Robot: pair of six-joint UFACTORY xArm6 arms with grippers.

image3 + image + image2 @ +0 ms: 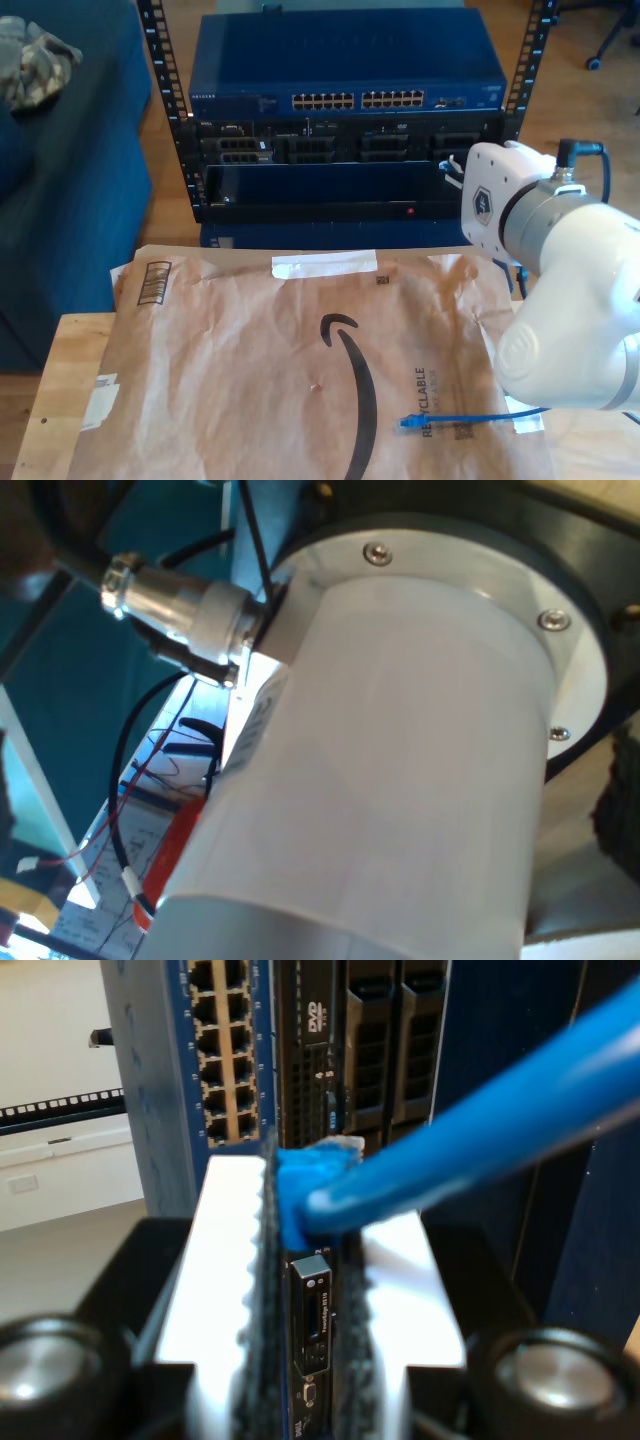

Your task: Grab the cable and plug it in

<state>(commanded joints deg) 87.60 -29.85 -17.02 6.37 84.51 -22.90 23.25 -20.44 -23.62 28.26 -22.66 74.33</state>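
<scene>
My second gripper (305,1260) is pinching the cable (480,1130) just behind its plug (340,1145); in the second wrist view the toothed fingers (235,1260) clamp the blue boot at frame centre, and the cord runs off blurry toward the upper right of the frame; the plug tip points at the rack gear behind it, well short of the switch (225,1050) with its port rows in the upper left of that frame.

Exterior view: the switch (345,65) sits on top of the rack (350,150) at the top middle of the frame, black servers under it; a brown paper mailer (300,370) covers the wooden table (55,400) across the lower half; a loose end of the cable (460,417) lies on the mailer in the lower right, plug end pointing to the exterior view's left, the rest slipping under a white arm (560,300) that takes up the right side.

First wrist view looks at a white arm housing (400,750) and a metal connector (175,605) in the upper left; can't tell how my first gripper stands.
</scene>
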